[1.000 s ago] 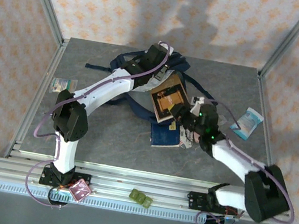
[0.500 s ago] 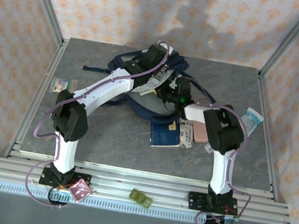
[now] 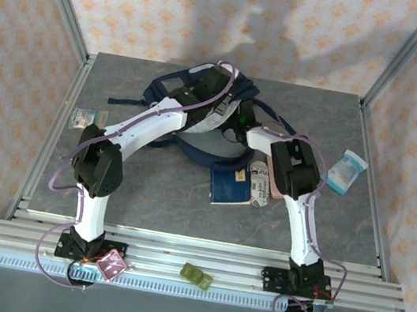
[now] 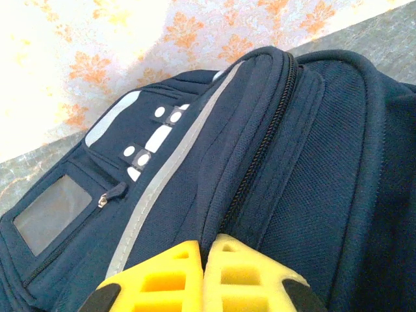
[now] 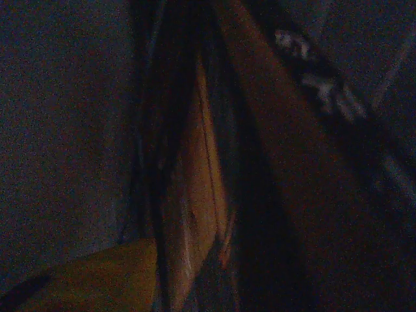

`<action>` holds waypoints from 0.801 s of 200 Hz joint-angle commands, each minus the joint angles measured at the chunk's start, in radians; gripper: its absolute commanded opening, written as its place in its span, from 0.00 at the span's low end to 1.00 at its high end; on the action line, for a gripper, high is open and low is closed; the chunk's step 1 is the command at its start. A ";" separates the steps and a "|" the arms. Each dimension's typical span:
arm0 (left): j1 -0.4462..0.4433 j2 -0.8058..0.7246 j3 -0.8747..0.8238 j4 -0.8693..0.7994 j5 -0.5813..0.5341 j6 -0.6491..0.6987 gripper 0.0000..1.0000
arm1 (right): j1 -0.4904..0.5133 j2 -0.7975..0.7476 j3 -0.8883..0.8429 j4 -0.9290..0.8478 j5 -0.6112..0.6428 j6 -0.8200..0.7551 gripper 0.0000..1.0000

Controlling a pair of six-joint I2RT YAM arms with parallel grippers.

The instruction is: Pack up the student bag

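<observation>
The student bag is laid at the middle of the desk's far edge, its mouth and long axis judged to be turned toward the near right corner. The left tool is closed, a fold of the bag's rim pinched at its tips. The right tool is sunk in that mouth, bag all around it; its jaws' state cannot be told

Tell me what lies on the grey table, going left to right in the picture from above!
small green-and-white flat packet → large navy-blue fabric backpack → light-blue-and-white soft pouch
</observation>
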State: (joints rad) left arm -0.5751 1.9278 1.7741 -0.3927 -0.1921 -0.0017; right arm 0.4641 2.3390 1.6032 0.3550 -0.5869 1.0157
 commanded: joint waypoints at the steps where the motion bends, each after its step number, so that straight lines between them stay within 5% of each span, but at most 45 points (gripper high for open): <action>1: 0.001 -0.060 -0.001 0.087 -0.060 -0.044 0.00 | -0.001 -0.220 -0.126 -0.133 0.015 -0.129 0.52; 40: 0.005 -0.026 0.004 0.104 -0.072 -0.065 0.00 | -0.007 -0.521 -0.420 -0.164 0.055 -0.259 0.61; 111: 0.004 0.121 0.095 0.078 -0.115 -0.131 0.00 | 0.003 -1.004 -0.822 -0.317 0.129 -0.409 0.51; 153: 0.000 0.093 0.021 0.091 -0.073 -0.176 0.00 | 0.037 -1.076 -0.956 -0.396 0.161 -0.417 0.46; 160: -0.002 0.075 -0.006 0.093 -0.060 -0.185 0.07 | 0.040 -1.071 -0.973 -0.388 0.168 -0.410 0.46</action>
State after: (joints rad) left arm -0.5892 2.0560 1.8145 -0.3538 -0.2390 -0.1299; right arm 0.4877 1.2716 0.6937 0.0257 -0.4713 0.6292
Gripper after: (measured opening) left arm 0.046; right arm 0.464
